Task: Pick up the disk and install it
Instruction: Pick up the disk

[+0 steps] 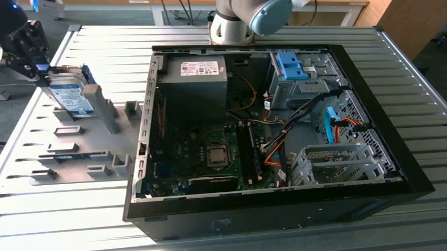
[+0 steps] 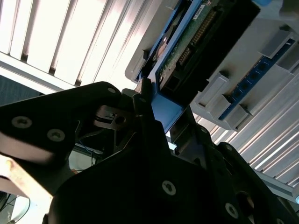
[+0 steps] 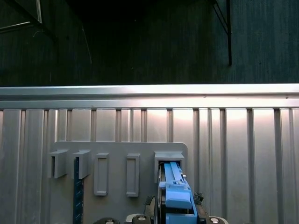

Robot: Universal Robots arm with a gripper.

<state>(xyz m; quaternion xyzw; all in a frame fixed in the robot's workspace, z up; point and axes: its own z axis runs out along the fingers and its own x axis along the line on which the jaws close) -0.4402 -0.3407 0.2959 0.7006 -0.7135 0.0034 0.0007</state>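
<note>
Your black pincer (image 1: 43, 70) sits at the far edge of the exterior view's left, over the grey fixture plate w/ raised slot brackets (image 1: 77, 151). It is closed onto the blue handle end of the flat rectangular silver metal disk w/ white-and-blue label and blue plastic side rails (image 1: 70, 97). In the second wrist view the pincer (image 2: 161, 114) has its black fingers (image 2: 144, 107) pressed against either side of that blue handle, no gap showing, w/ the disk (image 2: 187, 46) running away from it, green circuit board side and connector row facing the camera. The disk stands upright on edge at the fixture plate, label facing the exterior camera; you can't tell whether its lower edge is seated in a slot or just clear of it. In the first wrist view the disk (image 3: 176, 193) shows edge-on, blue rail and handle toward the camera, just in front of one grey bracket of the plate (image 3: 117, 149). The plate lies on the ribbed aluminium table (image 1: 104, 47), which shows as bright slats (image 3: 233, 140) in the first wrist view too. Well apart from the disk, toward the exterior view's right, you've got the open black computer case (image 1: 279, 219) lying on its side on the same table. Inside it are a large grey power supply box w/ white sticker (image 1: 196, 86), a green motherboard (image 1: 209, 151) and a bare blue plastic bracket (image 1: 290, 65) in the drive bay. The arm's grey-and-blue base joint (image 1: 241, 21) stands behind the case.
</note>
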